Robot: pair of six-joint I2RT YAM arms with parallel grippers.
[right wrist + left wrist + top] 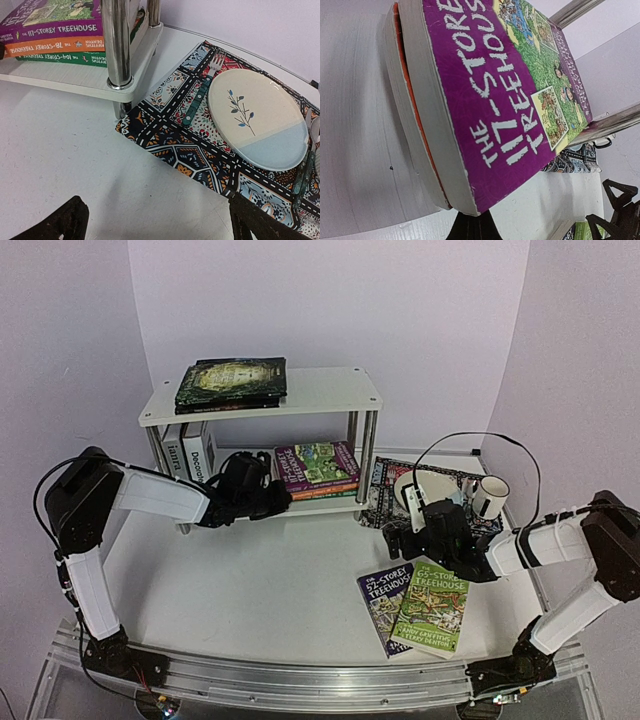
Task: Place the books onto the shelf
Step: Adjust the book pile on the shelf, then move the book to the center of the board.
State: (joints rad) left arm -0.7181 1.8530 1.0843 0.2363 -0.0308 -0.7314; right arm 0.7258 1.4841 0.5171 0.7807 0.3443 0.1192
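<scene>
From above, your left tool (pixel 283 498) is closed on nothing, its tip at the near-left corner of the stack of paperbacks (pixel 317 468). That stack lies flat on the lower board of the white shelf (pixel 330 390). Two white hardbacks (pixel 187 455) stand upright at that board's left end, and dark books (pixel 232 382) lie on the top board. Your right tool (pixel 400 533) hovers wide open and empty beside the patterned mat (pixel 385 502), which carries a plate (pixel 425 485) and a mug (pixel 490 496). A green paperback (pixel 432 608) overlaps a blue paperback (pixel 378 602) on the worktop (pixel 250 580).

At the left wrist, the shut fingers (pixel 472 229) form one dark wedge right at the stack's corner. The top cover is glossy purple, with an orange one beneath and matt page edges.

At the right wrist, the two dark fingers (pixel 60 222) stand far apart over bare white worktop and the mat's edge. Ahead, a shiny chrome post (pixel 117 45) fronts the stack, and the mat's corner lies just beside the shelf foot. A green-handled fork (pixel 202 90) lies along the round glazed plate.
</scene>
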